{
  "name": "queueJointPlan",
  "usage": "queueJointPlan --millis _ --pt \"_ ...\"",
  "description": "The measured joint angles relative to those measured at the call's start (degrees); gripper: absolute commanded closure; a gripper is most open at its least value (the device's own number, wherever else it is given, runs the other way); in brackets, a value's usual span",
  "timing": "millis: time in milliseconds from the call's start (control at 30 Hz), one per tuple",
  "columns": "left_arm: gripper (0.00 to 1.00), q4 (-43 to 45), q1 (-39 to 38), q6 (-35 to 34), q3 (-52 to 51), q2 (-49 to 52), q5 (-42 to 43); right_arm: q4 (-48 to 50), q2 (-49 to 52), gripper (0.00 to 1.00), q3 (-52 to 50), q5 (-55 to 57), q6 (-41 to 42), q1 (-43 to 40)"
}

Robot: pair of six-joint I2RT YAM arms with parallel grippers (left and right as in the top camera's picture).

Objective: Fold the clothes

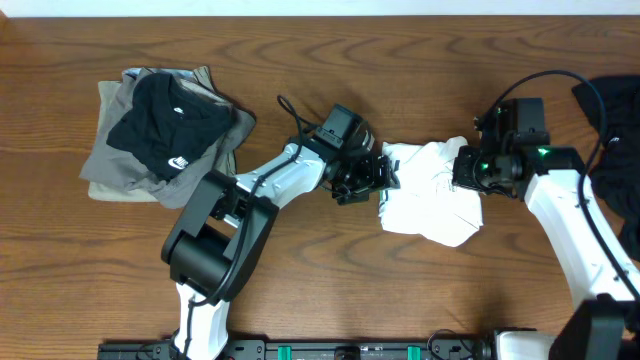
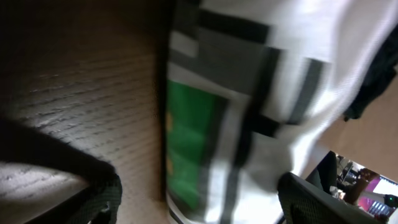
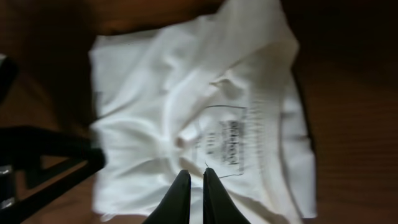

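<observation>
A crumpled white T-shirt (image 1: 435, 205) lies on the wooden table (image 1: 330, 60), right of centre. My left gripper (image 1: 375, 178) is at its left edge. In the left wrist view, its fingers (image 2: 99, 199) stand wide apart, and between them are bare wood and blurred white fabric (image 2: 292, 56) bearing a green and grey print. My right gripper (image 1: 465, 170) is over the shirt's right side. In the right wrist view, the right gripper (image 3: 192, 173) is shut just above the white shirt (image 3: 155, 106), next to its small grey print (image 3: 227, 146). I see no fabric pinched in it.
A stack of grey, khaki and black clothes (image 1: 165, 135) lies at the left of the table. A dark garment (image 1: 612, 105) lies at the far right edge. The left arm's dark frame (image 3: 43, 155) reaches the shirt's edge in the right wrist view.
</observation>
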Motion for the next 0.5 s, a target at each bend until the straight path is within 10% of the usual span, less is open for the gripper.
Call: queueJointPlan --millis 500 --pt "0.17 7.7 -1.9 -1.7 0.0 1.3 0.2 1.8 18.6 0.98 0.0 3.6 0.3 -0.2"
